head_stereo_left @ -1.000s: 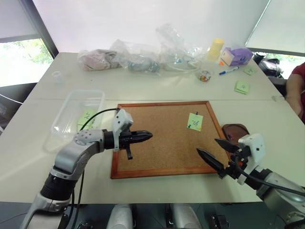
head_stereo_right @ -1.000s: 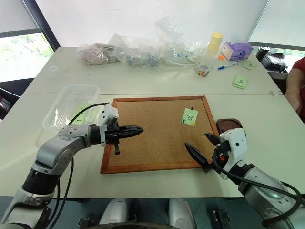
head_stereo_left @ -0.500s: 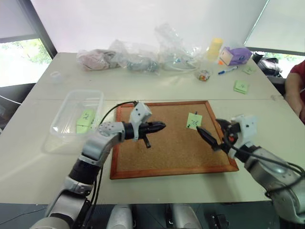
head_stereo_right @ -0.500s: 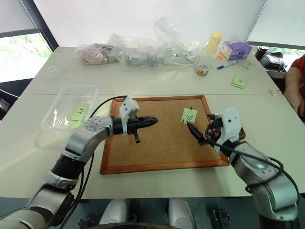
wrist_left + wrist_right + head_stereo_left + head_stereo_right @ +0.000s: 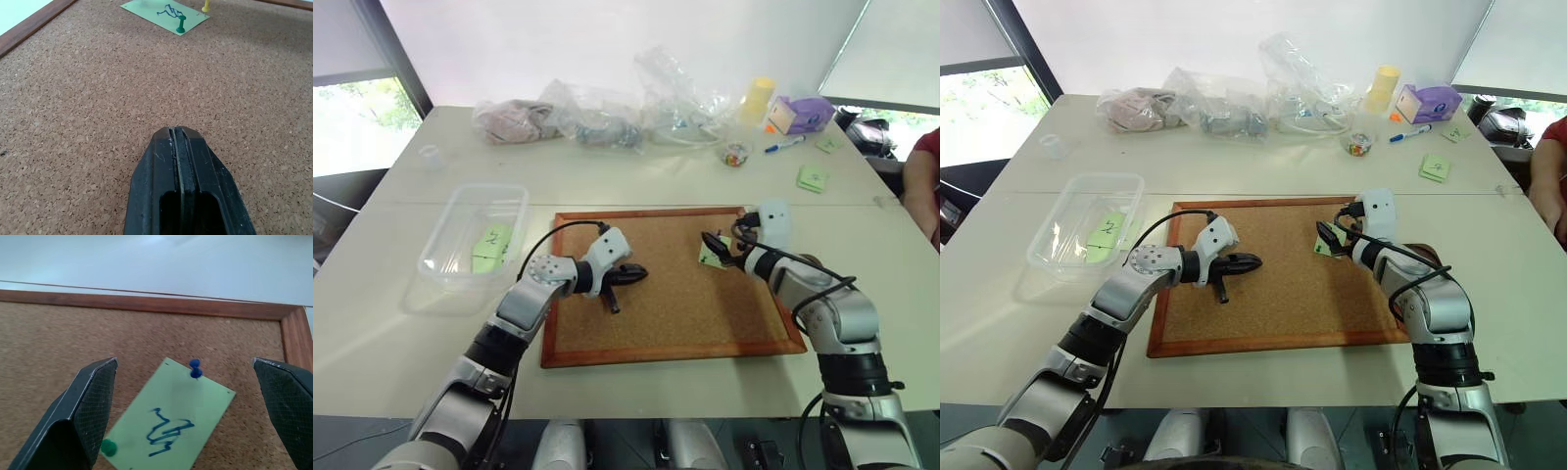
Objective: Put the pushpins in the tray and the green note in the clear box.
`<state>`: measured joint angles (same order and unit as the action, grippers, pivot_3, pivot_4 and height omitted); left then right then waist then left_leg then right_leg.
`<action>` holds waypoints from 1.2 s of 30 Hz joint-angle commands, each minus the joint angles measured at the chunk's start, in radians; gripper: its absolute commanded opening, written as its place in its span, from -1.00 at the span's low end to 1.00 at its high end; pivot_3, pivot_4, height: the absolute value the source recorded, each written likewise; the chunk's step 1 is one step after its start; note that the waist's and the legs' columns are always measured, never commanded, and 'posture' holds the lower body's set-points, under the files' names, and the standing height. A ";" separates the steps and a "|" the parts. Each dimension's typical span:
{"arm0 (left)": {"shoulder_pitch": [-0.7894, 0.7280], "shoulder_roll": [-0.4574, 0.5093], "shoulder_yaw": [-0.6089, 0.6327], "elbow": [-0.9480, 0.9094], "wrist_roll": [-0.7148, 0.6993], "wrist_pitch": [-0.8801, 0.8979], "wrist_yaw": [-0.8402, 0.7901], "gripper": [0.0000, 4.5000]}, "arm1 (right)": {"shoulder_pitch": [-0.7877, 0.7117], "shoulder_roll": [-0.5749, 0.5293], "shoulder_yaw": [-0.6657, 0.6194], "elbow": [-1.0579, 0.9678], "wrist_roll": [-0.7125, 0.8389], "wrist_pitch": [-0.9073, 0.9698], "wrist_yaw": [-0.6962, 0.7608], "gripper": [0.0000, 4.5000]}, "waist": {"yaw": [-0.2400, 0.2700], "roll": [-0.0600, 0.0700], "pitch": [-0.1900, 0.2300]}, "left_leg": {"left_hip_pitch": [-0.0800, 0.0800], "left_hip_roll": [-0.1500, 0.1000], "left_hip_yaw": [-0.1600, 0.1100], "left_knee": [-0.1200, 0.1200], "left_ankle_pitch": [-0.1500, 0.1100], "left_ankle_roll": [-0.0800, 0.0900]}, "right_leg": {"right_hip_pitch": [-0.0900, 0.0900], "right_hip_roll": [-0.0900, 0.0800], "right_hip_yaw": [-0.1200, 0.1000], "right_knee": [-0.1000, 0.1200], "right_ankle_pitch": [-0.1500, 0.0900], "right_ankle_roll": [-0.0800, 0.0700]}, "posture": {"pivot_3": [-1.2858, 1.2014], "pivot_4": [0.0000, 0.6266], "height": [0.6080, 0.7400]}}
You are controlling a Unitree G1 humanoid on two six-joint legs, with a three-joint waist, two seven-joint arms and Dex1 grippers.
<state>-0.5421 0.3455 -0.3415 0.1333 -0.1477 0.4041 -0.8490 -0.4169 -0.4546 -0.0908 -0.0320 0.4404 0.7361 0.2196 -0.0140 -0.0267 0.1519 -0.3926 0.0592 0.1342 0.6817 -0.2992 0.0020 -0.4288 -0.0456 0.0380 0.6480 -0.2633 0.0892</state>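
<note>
The right gripper, fingers spread wide, is hovering over the green note, which is sitting pinned to the cork board by a blue pushpin and a green pushpin. The left gripper, pressed shut and empty, is pointing across the cork. Closing on the paper first could tear it; a pin might also skid off. Clear plastic bags are cluttering the pale table beneath bright windows. The clear box is waiting beside the board.
</note>
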 commanded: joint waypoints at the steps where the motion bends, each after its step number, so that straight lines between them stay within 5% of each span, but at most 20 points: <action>1: 0.010 -0.006 -0.020 -0.010 0.027 0.013 0.003 -0.96 | -0.049 -0.001 -0.014 0.049 -0.031 -0.049 0.035 1.00 | 0.001 0.000 0.000 | 0.000 0.000 0.000 0.000 0.000 0.000 | 0.000 0.000 0.000 0.000 0.000 0.000 | 0.03 -0.52 0.96; 9: 0.016 -0.007 -0.012 -0.012 0.038 0.024 0.012 -0.96 | -0.085 0.015 -0.017 0.131 -0.066 -0.069 0.078 1.00 | 0.000 0.000 0.000 | 0.000 0.000 0.000 0.000 0.000 0.000 | 0.000 0.000 0.000 0.000 0.000 0.000 | 0.03 -0.52 0.96; 12: 0.017 -0.009 -0.012 -0.013 0.041 0.026 0.014 -1.00 | -0.086 0.019 -0.023 0.142 -0.072 -0.070 0.087 0.61 | 0.001 0.000 0.000 | 0.000 0.000 0.000 0.000 0.000 0.000 | 0.000 0.000 0.000 0.000 0.000 0.000 | 0.03 -0.52 0.96; 19: 0.017 -0.016 -0.013 -0.006 0.050 0.026 0.018 -1.00 | -0.080 0.028 -0.032 0.153 -0.079 -0.079 0.106 -0.98 | 0.001 0.000 0.000 | 0.000 0.000 0.000 0.000 0.000 0.000 | 0.000 0.000 0.000 0.000 0.000 0.001 | 0.03 -0.52 0.96; 36: 0.023 -0.014 -0.019 -0.003 0.070 0.041 0.021 -1.00 | -0.016 0.055 -0.060 0.088 -0.137 -0.235 0.070 -0.98 | 0.001 0.001 0.000 | 0.000 0.000 0.000 0.000 0.000 0.000 | 0.001 -0.001 0.000 0.000 0.000 0.001 | 0.03 -0.52 0.96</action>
<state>-0.5354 0.3306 -0.3403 0.1120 -0.1067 0.4271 -0.8378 -0.4251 -0.3929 -0.1139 0.1112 0.3254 0.5603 0.3097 -0.0131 -0.0262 0.1516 -0.3923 0.0592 0.1342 0.6820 -0.2992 0.0019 -0.4281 -0.0462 0.0379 0.6480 -0.2629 0.0898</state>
